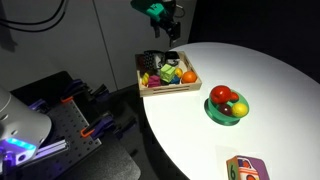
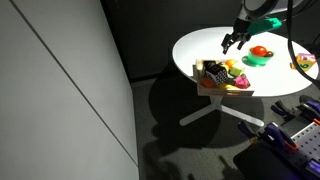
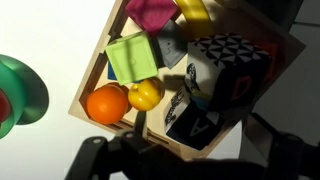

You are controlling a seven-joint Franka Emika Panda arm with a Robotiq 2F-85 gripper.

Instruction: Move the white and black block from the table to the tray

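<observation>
The light wooden tray [image 1: 150, 88] [image 2: 213, 86] stands at the edge of the round white table. In the wrist view its rim [image 3: 92, 70] frames several toy pieces. The white and black block [image 3: 232, 52] lies inside the tray near a corner, against another dark block with a white letter A [image 3: 196, 124]. It is small but can be picked out in both exterior views. My gripper [image 1: 168, 30] [image 2: 233, 41] hangs above the tray, apart from it. In the wrist view its fingers [image 3: 185, 162] are spread wide with nothing between them.
The tray also holds a green block [image 3: 132, 55], a pink block [image 3: 150, 12], an orange [image 3: 106, 104] and a yellow fruit [image 3: 145, 94]. A green bowl [image 1: 227, 116] [image 2: 258, 60] with toy fruit stands beside it. A colourful cube [image 1: 245, 168] [image 2: 304, 63] sits further along the table.
</observation>
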